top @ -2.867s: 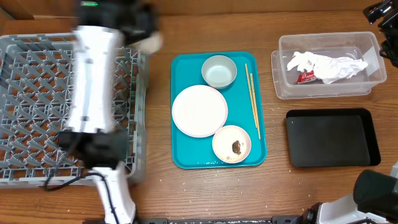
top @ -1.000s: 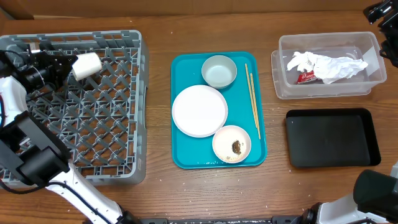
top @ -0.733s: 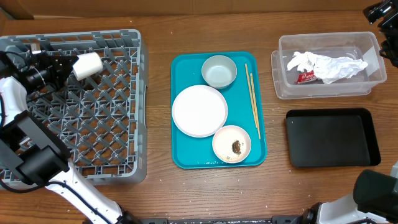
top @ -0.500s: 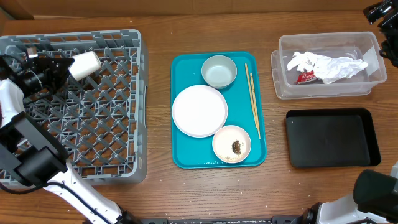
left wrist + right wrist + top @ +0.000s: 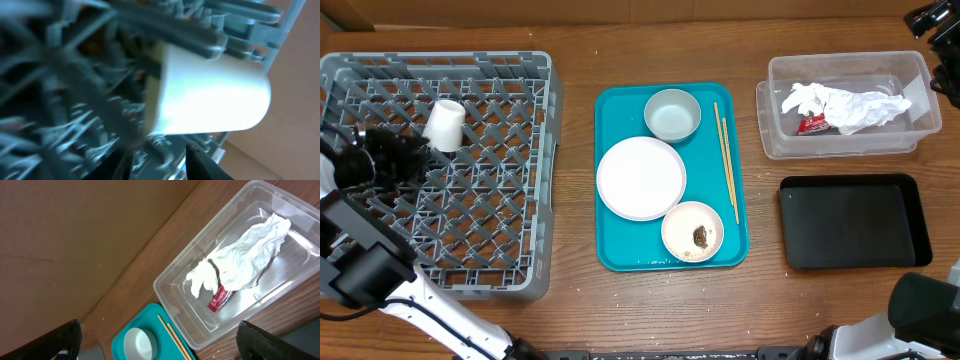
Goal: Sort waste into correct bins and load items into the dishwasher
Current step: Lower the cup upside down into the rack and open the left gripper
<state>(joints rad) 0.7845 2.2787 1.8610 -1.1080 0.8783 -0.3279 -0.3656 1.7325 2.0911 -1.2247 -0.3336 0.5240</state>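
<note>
The small white cup rests on the lattice of the grey dishwasher rack, back left part. My left gripper is just left of it, apart from it, open and empty. In the left wrist view the cup is blurred beyond the left gripper. On the teal tray lie a pale bowl, the plate, a bowl holding a brown lump, and chopsticks. My right gripper hangs wide open over the back right.
The clear tub at the back right holds crumpled white paper and a red wrapper. The black tray lies in front of it. The right wrist view shows the tub and paper.
The left gripper has opened, let go of the cup and drawn back towards the front left. The cup now sits in the rack, a little nearer the front than before.
</note>
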